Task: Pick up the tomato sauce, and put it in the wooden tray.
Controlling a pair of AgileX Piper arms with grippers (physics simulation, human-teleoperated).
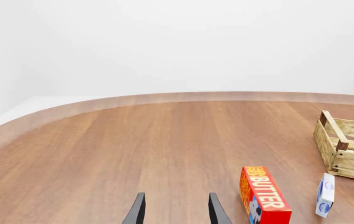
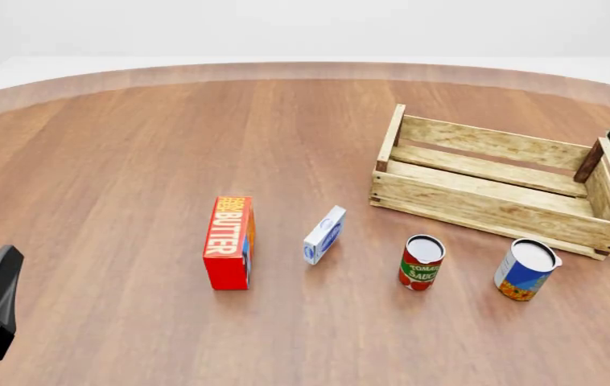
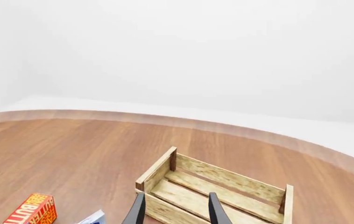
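Table [image 2: 122, 161]: smooth brown wood grain running away from the arms, with a curved far edge and a paler band along the rim.
Wooden tray [image 2: 477, 201]: one, a rectangular crate of pale rough slats with low sides and darker corner posts; it stands on the far right of the table with nothing inside it.
Tomato sauce [image 2: 422, 263]: one small cylinder, upright, with a flat silver top, a red label and a green band; it stands on the table just in front of the tray's near long side, apart from it.
Second can [image 2: 525, 269]: one larger cylinder, silver top, blue, white and orange label; it stands upright just right of the tomato sauce, near the tray's front right corner.
Butter box [image 2: 228, 242]: one red rectangular carton with yellow lettering, standing on a narrow side left of centre.
Small carton [image 2: 324, 235]: one thin white and blue box on edge, between the butter box and the tomato sauce.
Left gripper [image 1: 177, 212]: two dark, tapered fingers held apart with bare table between them, grasping nothing; it sits low at the near left.
Right gripper [image 3: 175, 212]: two dark fingers likewise spread and empty, above the tray's right end.
Counts: two cans, two boxes, one tray, two grippers.
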